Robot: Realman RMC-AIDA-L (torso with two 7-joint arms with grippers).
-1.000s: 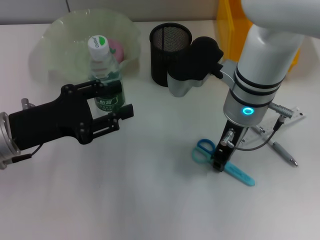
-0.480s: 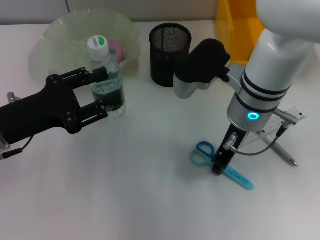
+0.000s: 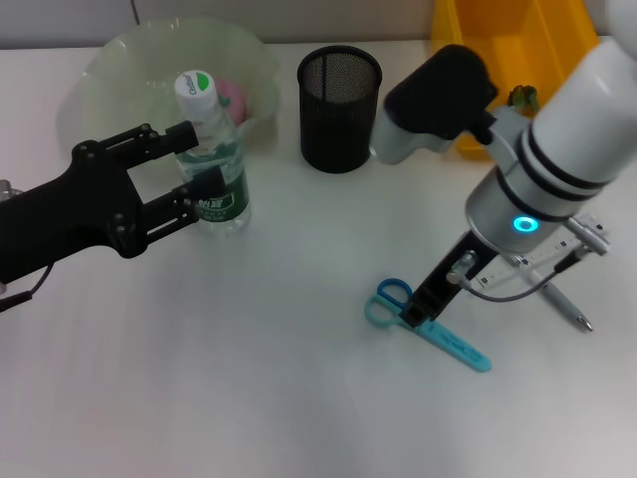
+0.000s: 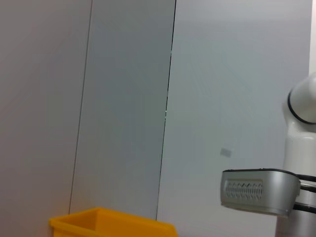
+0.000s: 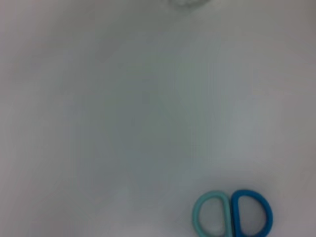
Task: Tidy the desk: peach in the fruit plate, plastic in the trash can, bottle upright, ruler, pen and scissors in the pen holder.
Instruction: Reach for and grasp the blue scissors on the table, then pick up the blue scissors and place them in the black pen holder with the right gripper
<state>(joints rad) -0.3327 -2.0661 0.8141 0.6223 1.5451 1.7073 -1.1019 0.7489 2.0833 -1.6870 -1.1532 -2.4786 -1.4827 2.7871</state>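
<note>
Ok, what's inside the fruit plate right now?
A pink peach shows inside the fruit plate, partly hidden behind the upright bottle. The rest looks bare, though the bottle covers some.

A clear bottle with a green-and-white cap is standing upright near the desk's far left, just in front of the pale green fruit plate that is holding the pink peach. The black mesh pen holder is standing at the far edge's middle, while the blue-and-teal scissors are lying flat right of centre, with the grey pen and clear ruler lying toward the right edge.

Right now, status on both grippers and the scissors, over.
Left gripper open near the upright bottle. Right gripper down on the scissors, which lie flat on the desk. Pen holder stands unobstructed.
</note>
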